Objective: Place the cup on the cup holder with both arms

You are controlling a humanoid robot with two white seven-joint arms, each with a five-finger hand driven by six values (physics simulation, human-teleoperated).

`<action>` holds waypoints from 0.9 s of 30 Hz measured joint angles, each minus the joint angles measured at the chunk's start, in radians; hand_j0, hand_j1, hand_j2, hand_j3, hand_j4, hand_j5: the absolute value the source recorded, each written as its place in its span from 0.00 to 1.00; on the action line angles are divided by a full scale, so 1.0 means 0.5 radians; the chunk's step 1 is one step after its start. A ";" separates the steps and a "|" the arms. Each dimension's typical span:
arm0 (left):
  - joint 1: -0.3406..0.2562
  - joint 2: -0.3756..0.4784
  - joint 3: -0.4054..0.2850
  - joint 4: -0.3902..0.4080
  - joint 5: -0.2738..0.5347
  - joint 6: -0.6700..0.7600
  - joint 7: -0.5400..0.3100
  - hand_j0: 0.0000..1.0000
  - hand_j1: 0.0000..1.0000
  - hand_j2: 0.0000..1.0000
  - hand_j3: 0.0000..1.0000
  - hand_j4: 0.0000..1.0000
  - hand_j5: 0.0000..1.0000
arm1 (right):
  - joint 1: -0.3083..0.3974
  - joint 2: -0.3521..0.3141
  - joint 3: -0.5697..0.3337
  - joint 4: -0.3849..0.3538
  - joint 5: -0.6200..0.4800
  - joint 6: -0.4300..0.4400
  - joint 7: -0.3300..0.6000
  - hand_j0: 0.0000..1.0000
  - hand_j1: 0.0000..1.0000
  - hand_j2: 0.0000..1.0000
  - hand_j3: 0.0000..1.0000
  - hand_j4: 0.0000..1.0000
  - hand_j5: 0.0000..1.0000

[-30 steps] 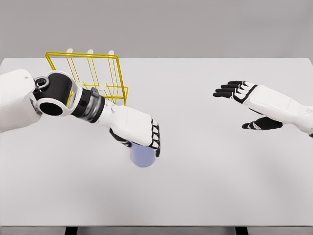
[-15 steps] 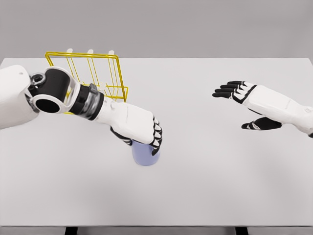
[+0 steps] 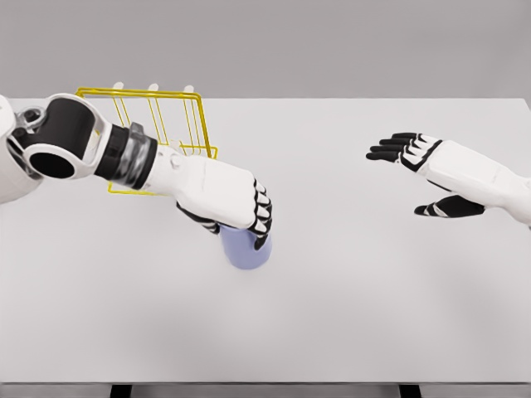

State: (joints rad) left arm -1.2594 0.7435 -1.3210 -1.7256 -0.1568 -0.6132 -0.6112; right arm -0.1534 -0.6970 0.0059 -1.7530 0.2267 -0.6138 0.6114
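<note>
The left hand (image 3: 228, 203) curls over the cup (image 3: 246, 247) near the table (image 3: 373, 315) middle, apparently gripping; lift straight, then carry to the far-left-corner cup holder (image 3: 178, 124). The right hand (image 3: 431, 162) hovers spread.

It was a bare simulated test bench, not a lived-in room: 1 plain white table (image 3: 373, 315) stood before a flat, featureless grey wall (image 3: 332, 41), everything evenly lit.

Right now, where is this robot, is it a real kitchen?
Probably not: it looks like a simulated test bench. There is only a plain white table, a yellow wire cup holder, a blue cup and a blank grey wall.
</note>
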 measured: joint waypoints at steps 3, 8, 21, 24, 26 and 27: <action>-0.018 0.010 0.021 -0.002 0.027 0.000 0.000 0.60 0.60 0.60 0.60 0.60 0.60 | 0.000 0.001 0.000 0.000 0.000 0.000 0.000 1.00 1.00 1.00 1.00 1.00 1.00; -0.018 0.039 0.086 -0.001 0.063 0.000 0.000 0.60 0.60 0.60 0.60 0.60 0.60 | 0.000 0.002 0.001 0.000 0.000 0.000 0.000 1.00 1.00 1.00 1.00 1.00 1.00; -0.012 0.114 0.257 -0.001 0.116 -0.001 0.000 0.60 0.60 0.60 0.60 0.60 0.60 | -0.083 -0.219 -0.241 0.000 -0.281 0.000 0.000 1.00 1.00 1.00 1.00 1.00 1.00; -0.015 0.126 0.294 -0.001 0.130 -0.001 0.000 0.60 0.60 0.60 0.60 0.60 0.60 | -0.144 -0.356 -0.276 0.000 -0.391 0.001 0.000 1.00 1.00 1.00 1.00 1.00 1.00; -0.018 0.145 0.311 -0.001 0.143 -0.001 0.000 0.60 0.60 0.60 0.60 0.60 0.60 | -0.144 -0.404 -0.285 0.000 -0.423 0.000 0.000 1.00 1.00 1.00 1.00 1.00 1.00; -0.022 0.154 0.317 -0.001 0.152 -0.001 0.000 0.60 0.60 0.60 0.60 0.60 0.60 | -0.144 -0.419 -0.287 0.000 -0.432 0.000 0.000 1.00 1.00 1.00 1.00 1.00 1.00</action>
State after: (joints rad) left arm -1.2701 0.8204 -1.1623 -1.7259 -0.0806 -0.6136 -0.6113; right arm -0.2255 -0.9063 -0.1378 -1.7531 0.0105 -0.6137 0.6114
